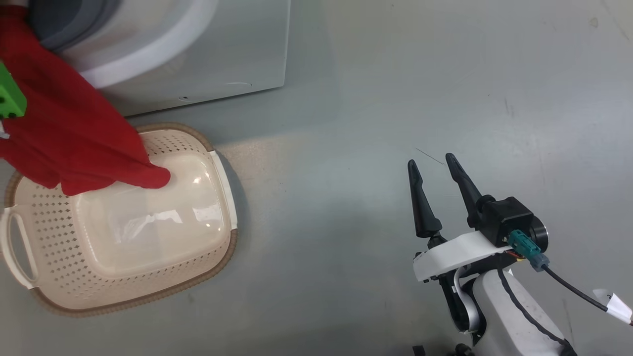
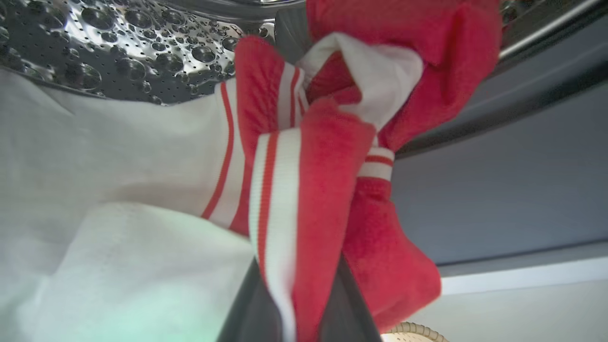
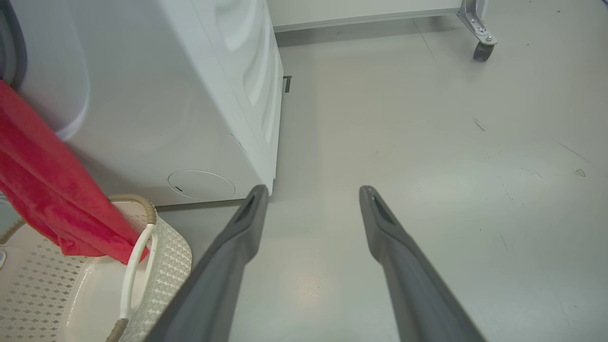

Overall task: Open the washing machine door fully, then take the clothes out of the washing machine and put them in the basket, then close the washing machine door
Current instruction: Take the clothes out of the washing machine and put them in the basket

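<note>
**Red garment caught at the drum's mouth, tail over the basket**

The left gripper [image 2: 298, 273] has its two dark fingers drawn close on the clothes [image 2: 327, 180], a band of red cloth with white stripes pinched between them at the mouth of the steel drum [image 2: 118, 47]. A broad stretch of white cloth [image 2: 95, 199] lies just beside the grip; whether it belongs to the same garment cannot be told. Seen from the head, the clothes [image 1: 64, 123] spill out past the grey rubber ring [image 1: 64, 24] of the washing machine [image 1: 222, 49], and their lower end hangs inside the rim of the basket [image 1: 217, 178]. The cream basket sits on the grey floor [image 1: 395, 99] right against the machine's front, and nothing else lies in it. Whether the red tip touches the basket's bottom cannot be told.

Well apart, the right gripper [image 1: 430, 160] hangs over bare floor with its fingers spread wide and nothing between them. From its wrist, the right gripper [image 3: 313, 190] looks past the machine's white corner [image 3: 166, 95] to the red cloth [image 3: 52, 199] draped behind the basket's handle [image 3: 137, 266]. A castor [image 3: 482, 47] stands at the far wall.
</note>
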Motion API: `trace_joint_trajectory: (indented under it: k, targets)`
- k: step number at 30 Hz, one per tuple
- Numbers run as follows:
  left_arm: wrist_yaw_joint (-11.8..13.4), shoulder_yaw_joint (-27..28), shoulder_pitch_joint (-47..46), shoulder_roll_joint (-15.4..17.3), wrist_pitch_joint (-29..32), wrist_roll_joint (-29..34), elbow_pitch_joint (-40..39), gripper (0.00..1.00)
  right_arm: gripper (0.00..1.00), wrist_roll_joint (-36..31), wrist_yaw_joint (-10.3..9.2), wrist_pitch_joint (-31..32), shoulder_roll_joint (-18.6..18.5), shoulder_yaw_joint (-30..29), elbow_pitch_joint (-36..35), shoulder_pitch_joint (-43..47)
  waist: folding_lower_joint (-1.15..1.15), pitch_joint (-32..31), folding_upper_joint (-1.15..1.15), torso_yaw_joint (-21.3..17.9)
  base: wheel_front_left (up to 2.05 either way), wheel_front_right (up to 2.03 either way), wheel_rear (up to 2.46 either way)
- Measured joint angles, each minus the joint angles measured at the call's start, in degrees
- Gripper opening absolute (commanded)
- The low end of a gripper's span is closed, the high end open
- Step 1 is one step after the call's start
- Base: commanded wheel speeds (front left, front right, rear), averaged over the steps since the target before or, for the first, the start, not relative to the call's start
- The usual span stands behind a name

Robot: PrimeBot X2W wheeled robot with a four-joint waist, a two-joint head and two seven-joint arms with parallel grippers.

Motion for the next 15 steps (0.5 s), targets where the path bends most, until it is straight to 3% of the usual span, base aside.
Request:
trace_joint_trajectory:
  k: [15]
  targets:
    - [-2.4,-1.6,2.9,-5.2,-7.1,-0.1,1.4,0.00,1.00,-0.4,0.00,0.0,0.0,-2.4,2.9,0.0,0.00,-5.2,0.00,4.6,0.00,0.00,0.00]
